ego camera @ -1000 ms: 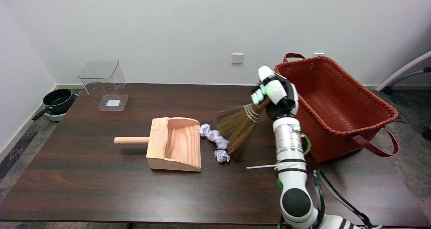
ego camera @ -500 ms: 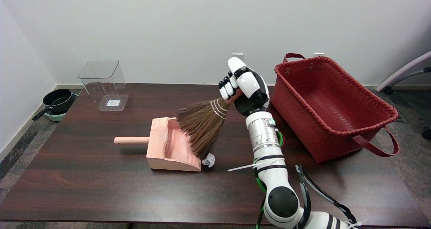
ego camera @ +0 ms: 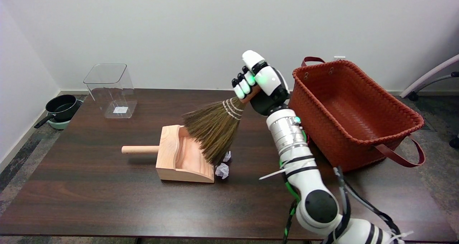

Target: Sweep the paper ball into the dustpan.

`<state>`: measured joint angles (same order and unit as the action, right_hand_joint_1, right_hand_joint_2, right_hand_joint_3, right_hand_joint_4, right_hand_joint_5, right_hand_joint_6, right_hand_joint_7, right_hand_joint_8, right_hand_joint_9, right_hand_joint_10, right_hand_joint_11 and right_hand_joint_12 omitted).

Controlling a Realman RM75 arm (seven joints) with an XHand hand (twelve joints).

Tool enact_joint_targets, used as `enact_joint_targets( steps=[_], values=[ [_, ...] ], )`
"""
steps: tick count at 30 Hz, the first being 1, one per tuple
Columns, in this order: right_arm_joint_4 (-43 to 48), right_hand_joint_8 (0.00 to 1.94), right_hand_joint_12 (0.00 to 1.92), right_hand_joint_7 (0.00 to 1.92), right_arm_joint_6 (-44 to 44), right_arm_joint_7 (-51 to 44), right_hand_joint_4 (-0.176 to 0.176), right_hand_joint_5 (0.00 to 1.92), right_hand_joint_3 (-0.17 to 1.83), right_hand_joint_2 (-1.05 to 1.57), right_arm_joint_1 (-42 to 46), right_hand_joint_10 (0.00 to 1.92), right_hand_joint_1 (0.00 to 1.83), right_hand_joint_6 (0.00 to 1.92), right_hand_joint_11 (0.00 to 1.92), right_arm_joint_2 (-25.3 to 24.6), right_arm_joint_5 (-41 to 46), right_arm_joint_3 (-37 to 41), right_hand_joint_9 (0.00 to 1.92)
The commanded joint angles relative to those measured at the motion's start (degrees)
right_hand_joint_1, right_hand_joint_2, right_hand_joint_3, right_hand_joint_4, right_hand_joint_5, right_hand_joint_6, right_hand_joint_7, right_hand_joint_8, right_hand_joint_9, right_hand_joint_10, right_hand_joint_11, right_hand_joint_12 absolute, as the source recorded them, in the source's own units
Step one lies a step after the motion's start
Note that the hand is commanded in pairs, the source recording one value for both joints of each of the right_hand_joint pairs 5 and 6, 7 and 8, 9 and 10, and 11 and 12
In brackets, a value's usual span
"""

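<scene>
The right hand [ego camera: 261, 84] has gone up a little since half a second ago, and it still holds the broom [ego camera: 215, 127] by its handle with its fingers wrapped tight around it. The broom's brown bristles have lifted a bit and now hang over the open mouth of the wooden dustpan [ego camera: 179, 154]. One paper ball [ego camera: 222, 170] lies on the table just beside the front edge of the dustpan, about where it was before. A second small paper bit [ego camera: 227, 156] now shows next to the bristle tips; before, the broom hid it. The dustpan has not moved. The table [ego camera: 89, 193] is dark brown wood. A clear plastic bin [ego camera: 110, 90] stands at the far left of it, and a big red woven basket [ego camera: 353, 111] sits at the right. The wall behind is white, and a black pot [ego camera: 61, 108] sits on the floor at the left.
</scene>
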<state>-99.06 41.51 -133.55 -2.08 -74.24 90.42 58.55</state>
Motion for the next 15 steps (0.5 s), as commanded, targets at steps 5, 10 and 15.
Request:
enact_joint_targets(
  steps=[5,10,15],
  values=[
    [-4.2,1.92,1.92,1.92,-12.0,-0.1,0.0,1.92,1.4,1.57,14.0,1.92,0.87,1.92,1.92,1.7,-2.6,26.4,1.92],
    [0.9,1.92,1.92,1.92,-3.2,-0.1,0.0,1.92,1.31,1.57,16.5,1.92,0.91,1.92,1.92,1.1,-10.4,27.6,1.92],
    [5.5,1.92,1.92,1.92,0.6,-0.1,0.0,1.92,1.28,1.57,17.0,1.92,0.97,1.92,1.92,7.1,-12.1,26.6,1.92]
  ],
)
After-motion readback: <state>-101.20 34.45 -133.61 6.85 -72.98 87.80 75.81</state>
